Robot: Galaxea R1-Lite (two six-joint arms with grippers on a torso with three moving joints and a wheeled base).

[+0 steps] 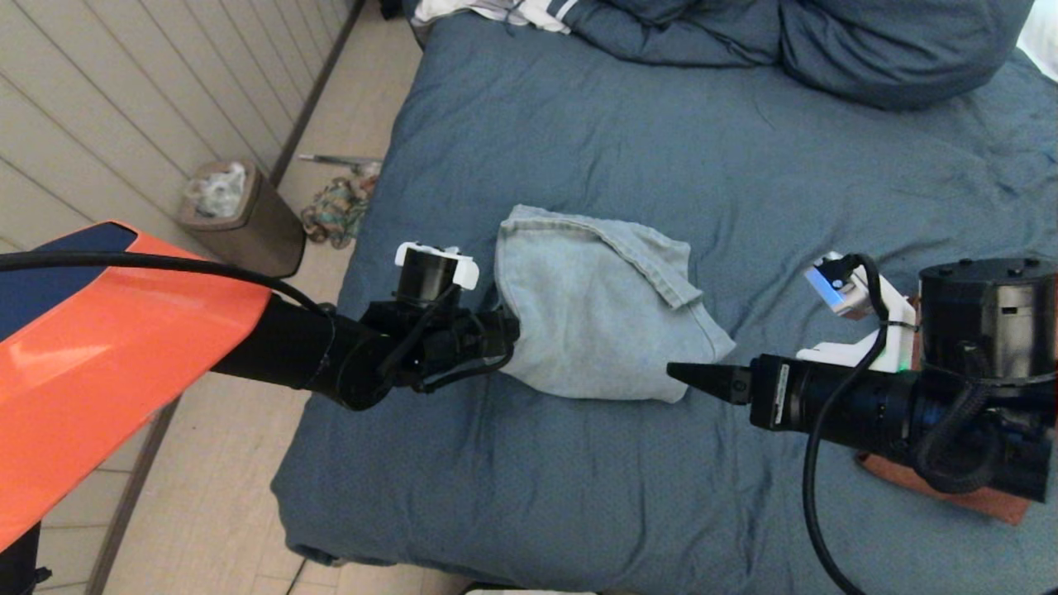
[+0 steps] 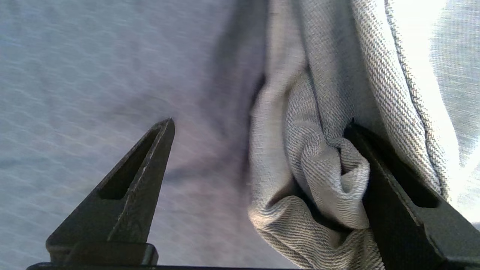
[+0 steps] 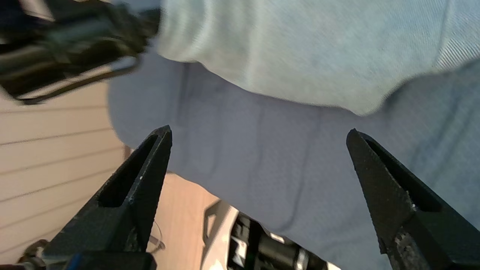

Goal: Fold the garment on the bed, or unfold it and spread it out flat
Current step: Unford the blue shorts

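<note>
A pale blue denim garment lies folded into a rough rectangle in the middle of the slate-blue bed. My left gripper is at the garment's left edge. In the left wrist view this gripper is open, with bunched folds of the garment lying between the fingers and resting against one of them. My right gripper is just off the garment's near right corner. In the right wrist view it is open over bare bed, with the garment beyond its tips.
Blue pillows and bedding are piled at the head of the bed, beside a white striped cloth. On the floor to the left stand a brown bin and a cloth bundle. A reddish-brown item lies under my right arm.
</note>
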